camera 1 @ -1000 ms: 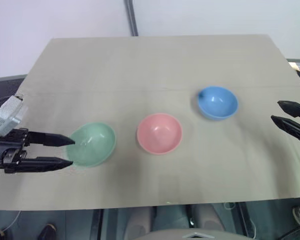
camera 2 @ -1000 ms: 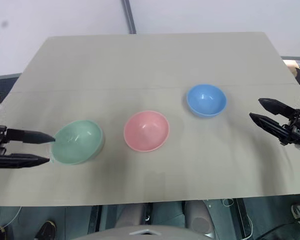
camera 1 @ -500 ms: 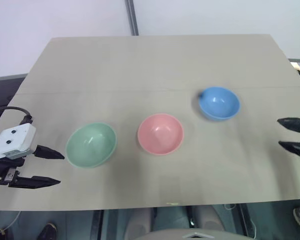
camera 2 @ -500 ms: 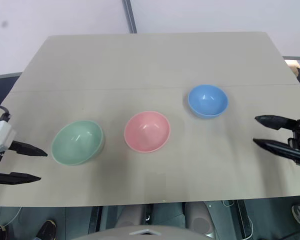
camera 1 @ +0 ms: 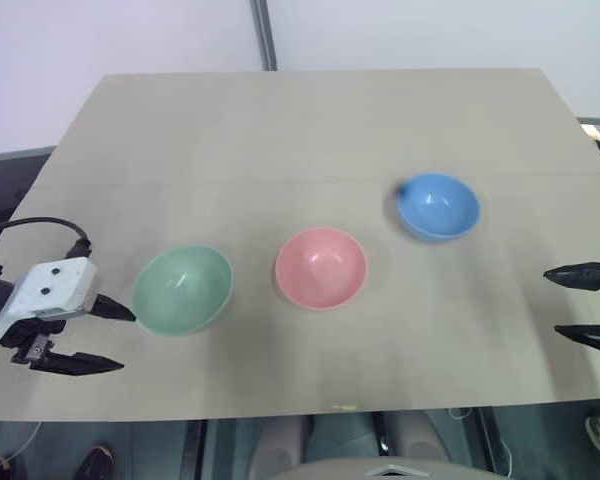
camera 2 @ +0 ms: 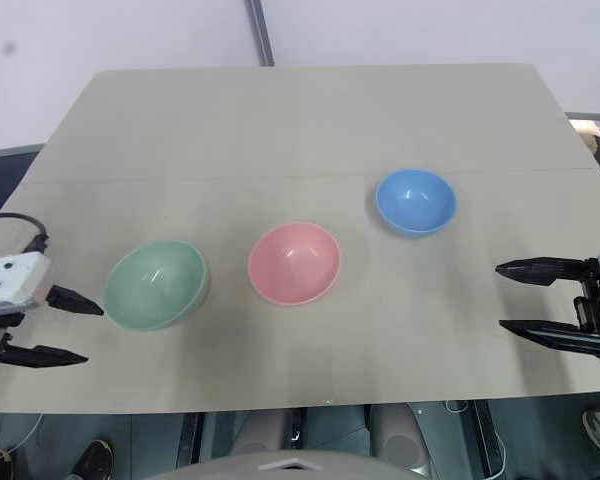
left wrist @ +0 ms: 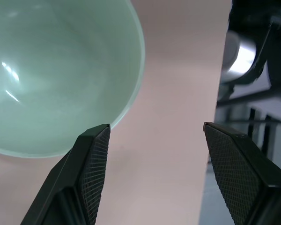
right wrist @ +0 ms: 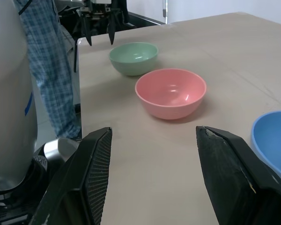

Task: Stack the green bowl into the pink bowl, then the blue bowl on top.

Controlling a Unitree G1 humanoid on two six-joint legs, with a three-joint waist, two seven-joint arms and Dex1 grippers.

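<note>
Mint-green, pink and blue, the three bowls sit apart on the beige tabletop (camera 1: pixel 300 120), and none of them has changed place since one second ago. The green bowl (camera 1: pixel 182 289) is at the near left, the pink bowl (camera 1: pixel 320 267) is in the middle, and the blue bowl (camera 1: pixel 438 206) is farther away and to the right. No bowl is stacked in another.

What differs is the arms. One second ago the left gripper (camera 1: pixel 108 338) had its jaws at the green bowl, with one tip above the left side of its rim. It has since drawn back to the left and now points more downward, so that the white wrist block shows above it. Its jaws are spread and hold nothing; in the left wrist view one finger tip (left wrist: pixel 96 154) is just beside the rim of the green bowl, and whether it touches cannot be told.

The right gripper (camera 2: pixel 512 297) has pulled back toward the near right edge of the tabletop and now lies more level, pointing left. Its jaws are spread wide and empty, well apart from the blue bowl.
</note>
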